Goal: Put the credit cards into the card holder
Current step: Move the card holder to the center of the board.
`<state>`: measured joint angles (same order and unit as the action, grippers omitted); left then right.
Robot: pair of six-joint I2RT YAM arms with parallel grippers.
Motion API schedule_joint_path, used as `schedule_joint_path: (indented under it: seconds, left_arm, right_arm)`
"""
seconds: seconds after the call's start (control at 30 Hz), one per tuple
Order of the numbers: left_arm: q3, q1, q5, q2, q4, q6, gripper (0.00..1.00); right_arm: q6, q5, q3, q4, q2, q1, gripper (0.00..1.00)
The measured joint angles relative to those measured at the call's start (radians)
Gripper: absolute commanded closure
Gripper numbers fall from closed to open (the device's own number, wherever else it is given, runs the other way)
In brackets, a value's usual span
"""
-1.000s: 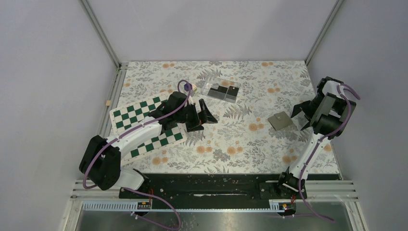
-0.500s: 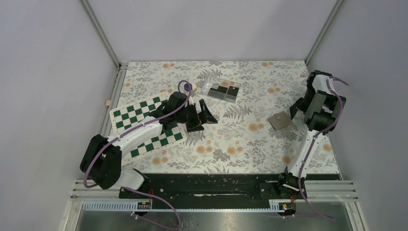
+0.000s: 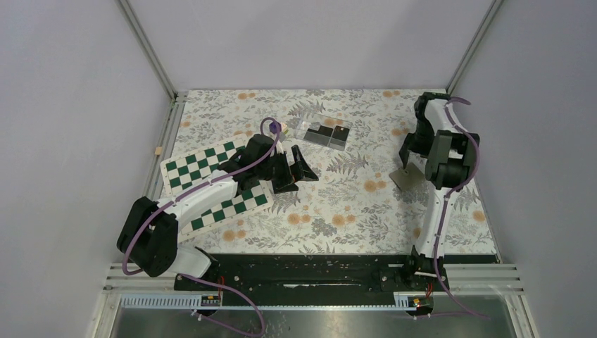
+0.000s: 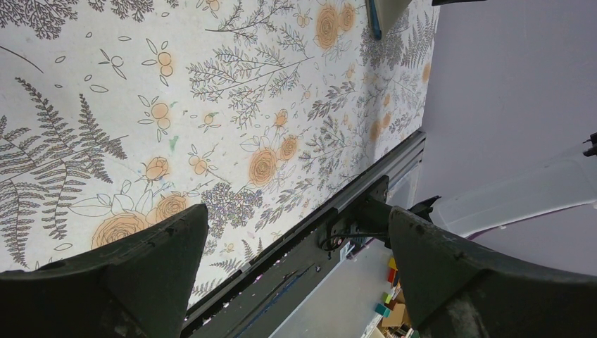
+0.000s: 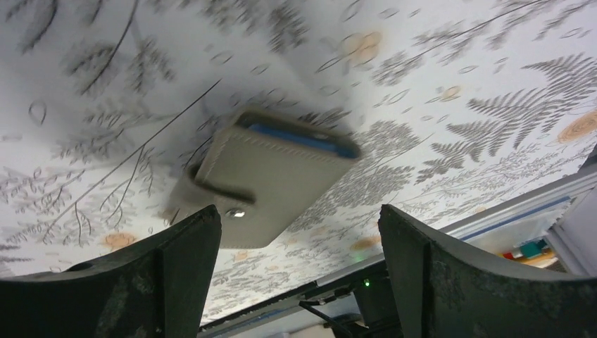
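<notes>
Floral-print counter (image 3: 352,204) inside a pale-walled booth, green chequered mat (image 3: 190,169) on its left side. Card holder (image 5: 281,176) lies flat and closed on the right of the counter, right under the right pincer (image 5: 297,215). That pincer hangs over it with jaws spread wide and nothing pinched. It looks clear of the holder, but the wrist view is motion-blurred, so not certain. Left pincer (image 3: 294,176) is also spread wide and empty, hovering near mid-counter by the mat's edge. Credit cards (image 3: 322,134) sit dark and flat in a clear box (image 3: 304,127) toward the far middle, well apart from the holder.

Step in hand, my read: right arm is lining up to take or pin the holder so it can be opened. To do it well:
- Drop straight down with the holder centred between the fingers.
- Turn the wrist so the jaws square up with the holder's sides, not across its diagonal.
- Catch only the clasp strap or the top cover, not both leaves.
- It's a thin flat thing on a flat surface, so the tips need to reach counter level without shoving it away.

Orientation: the holder's long axis runs lower left to upper right in the right wrist view, skewed against the jaw line. Blue inner edge faces the upper right. The strap with the dot clasp (image 5: 236,211) is at the lower-left end. Cover faces up.
</notes>
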<state>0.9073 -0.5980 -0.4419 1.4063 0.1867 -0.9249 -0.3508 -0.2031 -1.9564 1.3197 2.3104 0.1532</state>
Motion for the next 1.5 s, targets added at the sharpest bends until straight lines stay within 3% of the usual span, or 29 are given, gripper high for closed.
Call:
schedule_joint_path:
  seconds: [0.2, 0.5, 0.7, 0.83, 0.97, 1.1, 1.5]
  left_arm:
    - [0.000, 0.001, 0.000, 0.000, 0.000, 0.000, 0.01]
    - [-0.002, 0.001, 0.001, -0.014, 0.002, 0.000, 0.01]
    - [-0.002, 0.001, 0.001, -0.017, 0.003, 0.000, 0.01]
    - [-0.002, 0.001, 0.001, -0.017, 0.003, 0.000, 0.01]
    - [-0.002, 0.001, 0.001, -0.017, 0.003, 0.000, 0.01]
    - [-0.002, 0.001, 0.001, -0.017, 0.003, 0.000, 0.01]
    - [-0.002, 0.001, 0.001, -0.017, 0.003, -0.008, 0.01]
  right_arm:
    - [0.017, 0.023, 0.091, -0.007, -0.004, -0.061, 0.11]
    - [0.015, 0.104, 0.209, -0.068, -0.103, -0.045, 0.02]
    - [-0.021, 0.190, 0.212, -0.112, -0.137, -0.026, 0.03]
    - [-0.038, 0.213, 0.204, -0.113, -0.110, -0.021, 0.11]
    - [-0.033, 0.232, 0.210, -0.113, -0.091, -0.024, 0.32]
    - [-0.016, 0.252, 0.220, -0.105, -0.082, -0.035, 0.44]
    - [0.046, 0.260, 0.201, -0.029, -0.025, -0.115, 0.55]
